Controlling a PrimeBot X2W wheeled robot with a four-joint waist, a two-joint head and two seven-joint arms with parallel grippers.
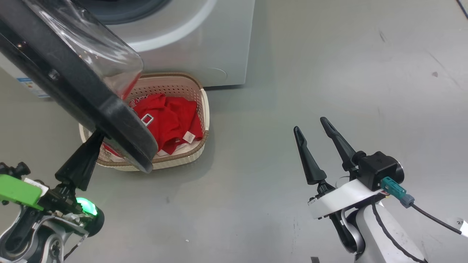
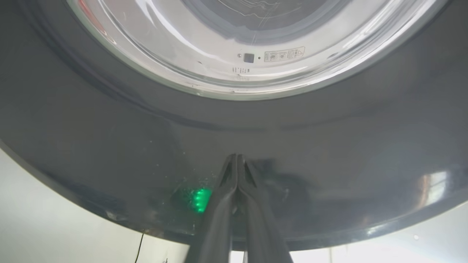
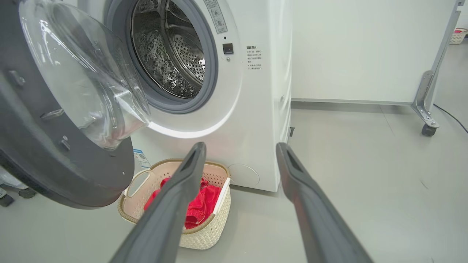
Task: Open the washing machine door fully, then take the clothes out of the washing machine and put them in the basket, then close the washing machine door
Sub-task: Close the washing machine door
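The washing machine door stands swung out from the white washing machine, with its black rim and glass bowl over the left part of the basket. Red clothes lie in the cream basket. My left gripper is shut, and its tips press against the door's glossy black outer face. My right gripper hangs open over bare floor to the right, holding nothing. In the right wrist view the steel drum shows no clothes.
Grey floor spreads right of the machine. In the right wrist view, a white wall panel stands behind it, with a wheeled metal leg at the right. A small basket sits far off, and a cable runs along the floor there.
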